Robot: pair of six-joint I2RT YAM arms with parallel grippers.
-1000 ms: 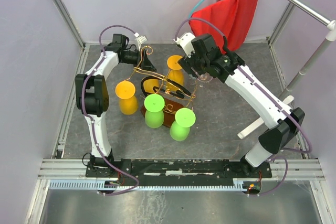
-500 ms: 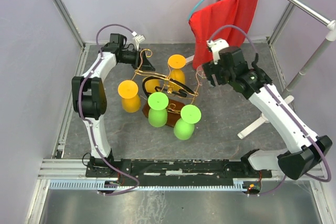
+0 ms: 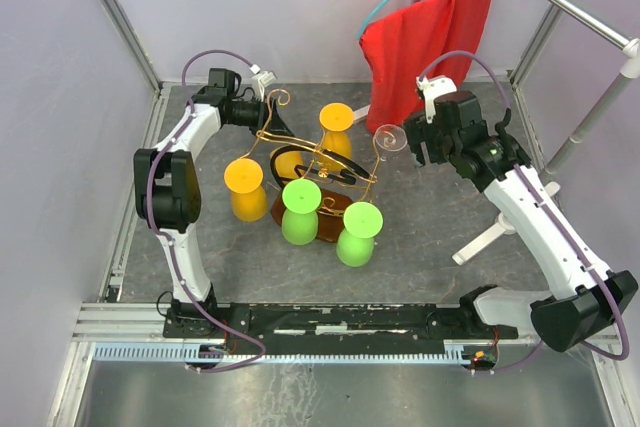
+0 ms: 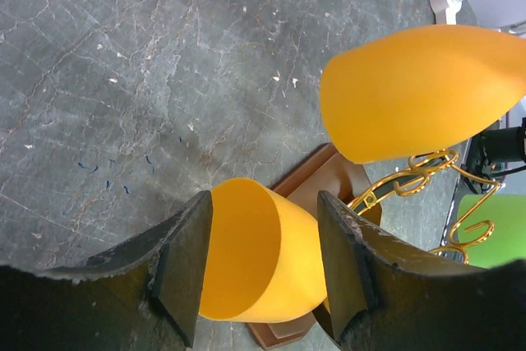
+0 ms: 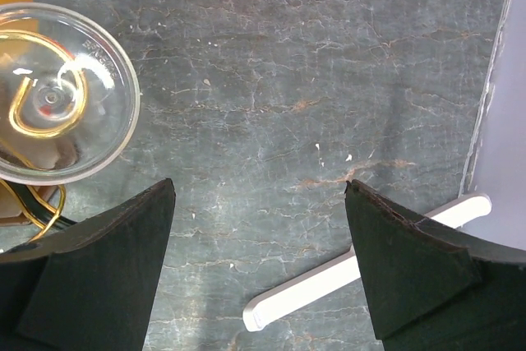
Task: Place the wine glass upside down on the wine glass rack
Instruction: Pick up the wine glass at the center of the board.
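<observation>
The wine glass rack (image 3: 320, 152) stands mid-table, with copper wire arms, a dark wooden base (image 3: 322, 230) and a black loop handle. A clear wine glass (image 3: 388, 137) hangs upside down on its right arm. In the right wrist view its round foot (image 5: 57, 92) shows with a wire curl under it. My right gripper (image 3: 422, 143) is open and empty, just right of that glass; its jaws (image 5: 259, 187) stand wide apart over bare table. My left gripper (image 3: 262, 112) is open at the rack's back left, above an orange glass (image 4: 263, 260) seen between its fingers (image 4: 185, 260).
Orange glasses (image 3: 243, 175) (image 3: 336, 117) and green glasses (image 3: 299, 195) (image 3: 362, 217) hang upside down on the rack. A red cloth (image 3: 425, 37) hangs at the back right. A white stand foot (image 3: 490, 237) lies on the table at the right, also in the right wrist view (image 5: 353, 273).
My right gripper has let go of the clear glass and drawn back to the right, leaving it hanging on the rack. The left arm has barely moved.
</observation>
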